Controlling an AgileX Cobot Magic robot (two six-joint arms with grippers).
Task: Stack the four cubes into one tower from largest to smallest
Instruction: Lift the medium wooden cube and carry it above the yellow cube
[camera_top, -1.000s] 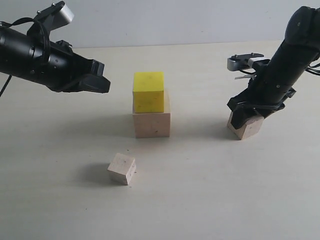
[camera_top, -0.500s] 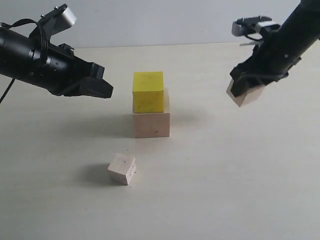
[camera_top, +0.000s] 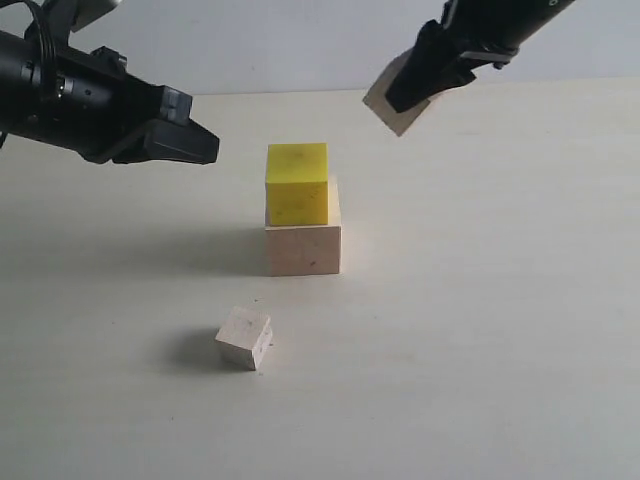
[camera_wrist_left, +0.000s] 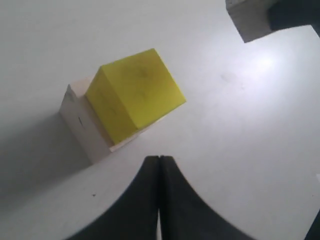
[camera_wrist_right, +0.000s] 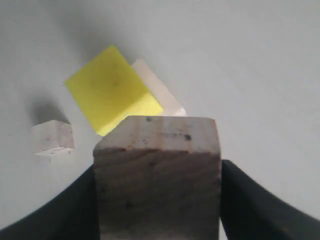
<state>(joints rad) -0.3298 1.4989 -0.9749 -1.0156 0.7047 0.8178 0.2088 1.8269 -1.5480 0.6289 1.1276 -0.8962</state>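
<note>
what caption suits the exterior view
Right gripper holds a medium wooden cube aloft; yellow cube sits on the large cube, small cube apart.

On the tabletop (camera_top: 480, 320), the second-largest cube (camera_top: 297, 185) sits on the largest cube (camera_top: 303, 250) near the middle. The smallest cube (camera_top: 243, 337) lies alone in front of them, slightly left. The medium cube (camera_top: 393, 103) is held in the right gripper (camera_top: 415, 85), raised up and to the right of the stack. The left gripper (camera_top: 185, 145) hangs to its left.

All three views share the yellow cube (camera_top: 297, 183), wrists from above.
</note>
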